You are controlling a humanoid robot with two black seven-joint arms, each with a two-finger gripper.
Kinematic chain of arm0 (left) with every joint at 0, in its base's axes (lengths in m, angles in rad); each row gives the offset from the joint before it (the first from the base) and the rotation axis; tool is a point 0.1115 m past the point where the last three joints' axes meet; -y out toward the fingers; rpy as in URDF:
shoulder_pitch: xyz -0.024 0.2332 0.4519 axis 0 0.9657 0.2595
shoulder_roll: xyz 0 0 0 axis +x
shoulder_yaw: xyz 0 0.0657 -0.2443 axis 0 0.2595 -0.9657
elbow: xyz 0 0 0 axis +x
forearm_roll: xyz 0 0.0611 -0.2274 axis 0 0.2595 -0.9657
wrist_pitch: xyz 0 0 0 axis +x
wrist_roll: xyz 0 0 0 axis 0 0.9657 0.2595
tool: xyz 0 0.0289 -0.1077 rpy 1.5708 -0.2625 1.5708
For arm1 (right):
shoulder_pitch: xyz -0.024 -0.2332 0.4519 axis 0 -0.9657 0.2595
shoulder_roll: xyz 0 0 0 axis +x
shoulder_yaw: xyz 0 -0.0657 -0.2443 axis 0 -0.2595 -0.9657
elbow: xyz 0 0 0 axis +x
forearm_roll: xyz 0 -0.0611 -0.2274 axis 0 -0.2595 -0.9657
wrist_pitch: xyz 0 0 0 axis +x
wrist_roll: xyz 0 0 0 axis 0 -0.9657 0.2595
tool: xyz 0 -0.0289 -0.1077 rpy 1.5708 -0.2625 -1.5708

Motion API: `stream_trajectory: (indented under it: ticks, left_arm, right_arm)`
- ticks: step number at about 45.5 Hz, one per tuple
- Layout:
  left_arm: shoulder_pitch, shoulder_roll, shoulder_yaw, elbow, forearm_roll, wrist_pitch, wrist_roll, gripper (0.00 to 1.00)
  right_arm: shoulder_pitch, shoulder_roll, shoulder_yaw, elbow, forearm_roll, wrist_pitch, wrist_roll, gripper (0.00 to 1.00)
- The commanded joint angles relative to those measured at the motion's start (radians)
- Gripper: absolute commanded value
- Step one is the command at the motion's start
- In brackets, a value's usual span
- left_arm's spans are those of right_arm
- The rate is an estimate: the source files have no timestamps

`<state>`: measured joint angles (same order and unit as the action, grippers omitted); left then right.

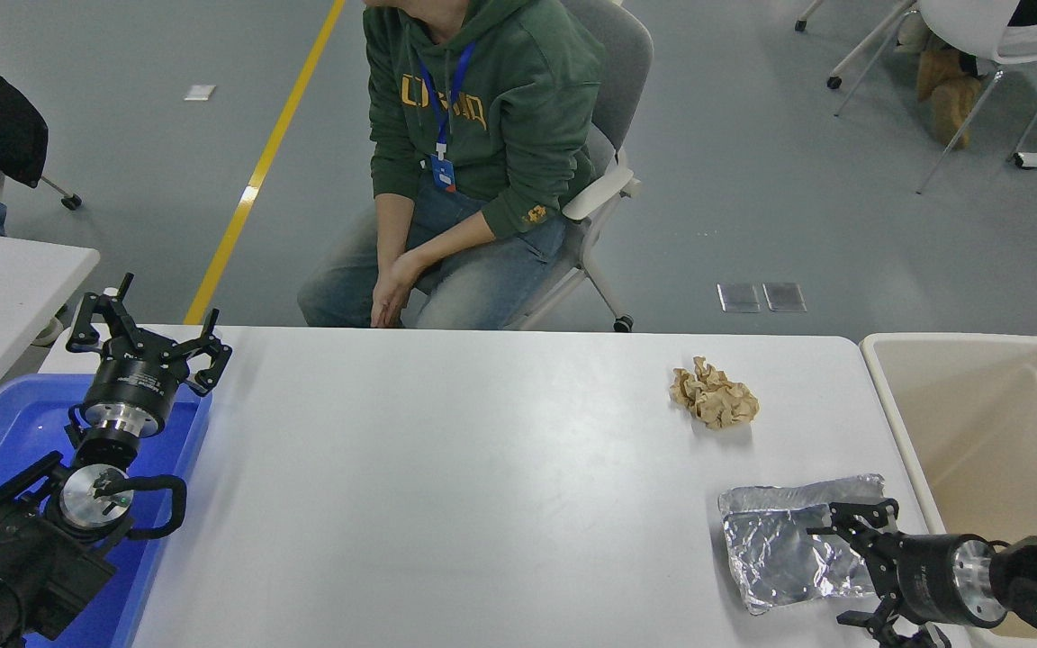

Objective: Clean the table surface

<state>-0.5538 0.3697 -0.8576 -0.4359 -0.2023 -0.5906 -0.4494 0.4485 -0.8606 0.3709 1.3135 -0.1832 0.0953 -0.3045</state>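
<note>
The white table surface (482, 486) fills the lower picture. A crumpled brown paper ball (714, 394) lies at its right rear. A flattened silver foil sheet (775, 543) lies near the front right corner. My right gripper (843, 567) is open, coming in from the lower right, with its fingers over the foil's right part, one near the foil's top edge and one at the bottom edge of the picture. My left gripper (148, 340) is open and parked at the far left, over a blue tray.
A blue tray (5, 432) sits under the left arm at the table's left edge. A beige plastic bin (987, 423) stands off the table's right end. A person in a green hoodie (473, 135) sits on a chair at the far side. A smaller grey-white table (5, 279) stands at left.
</note>
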Motion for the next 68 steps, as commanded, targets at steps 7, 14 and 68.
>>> stream_trajectory:
  ticks: [7, 14, 68]
  left_arm:
    - [0.0, 0.0, 0.0, 0.0, 0.0, 0.0, 0.0, 1.0]
    - [0.0, 0.0, 0.0, 0.0, 0.0, 0.0, 0.0, 1.0]
    - [0.0, 0.0, 0.0, 0.0, 0.0, 0.0, 0.0, 1.0]
  right_arm:
    - [-0.025, 0.037, 0.003, -0.049, -0.019, -0.014, 0.005, 0.65]
    - [-0.022, 0.032, -0.004, -0.051, -0.021, -0.009, 0.005, 0.52]
    - [-0.01, -0.104, 0.005, -0.034, 0.028, 0.073, -0.035, 0.0]
